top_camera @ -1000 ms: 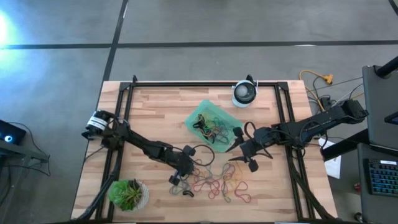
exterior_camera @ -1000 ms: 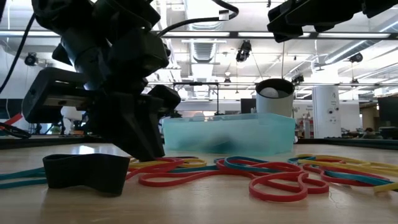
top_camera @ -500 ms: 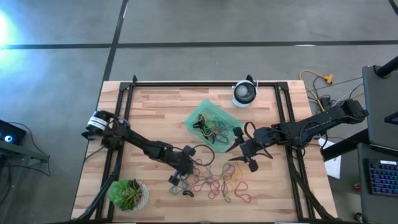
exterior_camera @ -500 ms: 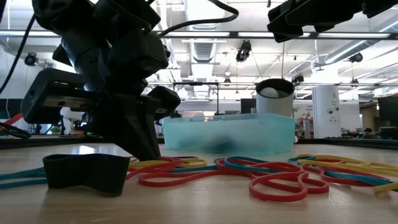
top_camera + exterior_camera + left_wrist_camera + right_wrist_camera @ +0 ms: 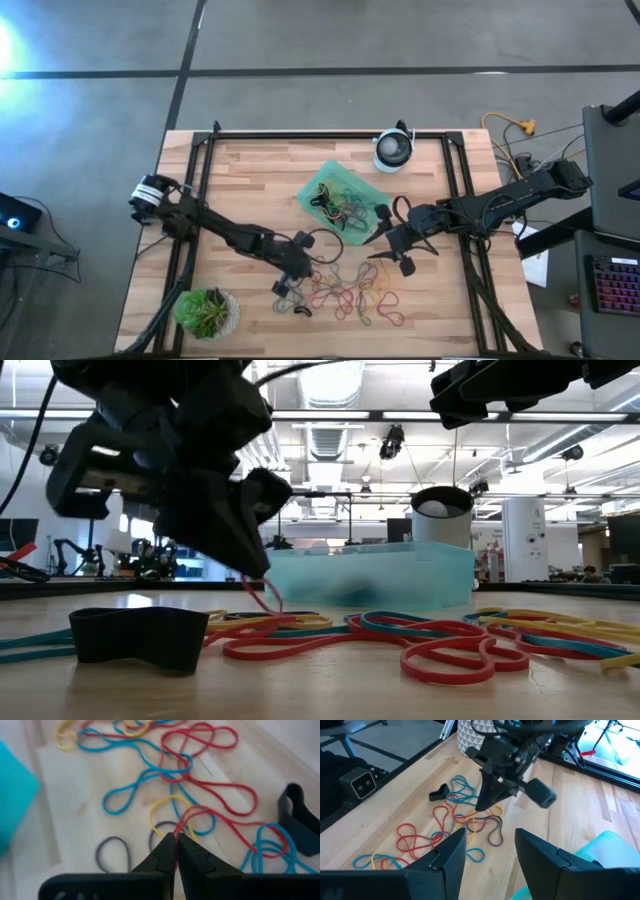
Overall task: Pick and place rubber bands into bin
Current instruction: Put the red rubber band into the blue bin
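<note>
Two dark, near-black arms, built of long thin links and chunky joints. Left gripper (image 5: 176, 851) with two black fingers (image 5: 159, 856), narrowing to thin tips. Right gripper (image 5: 490, 851) with two broad, flat black fingers (image 5: 451, 851). Looping black cable near each wrist. White cap on the left arm's base.

In the low view the left gripper (image 5: 255, 575) hides the bin's (image 5: 400, 575) end at nine o'clock; the right arm is cut off at twelve o'clock. In the left wrist view the bin (image 5: 12, 805) is a blur, cut off at nine o'clock; a black band (image 5: 300, 820) runs off at three o'clock
</note>
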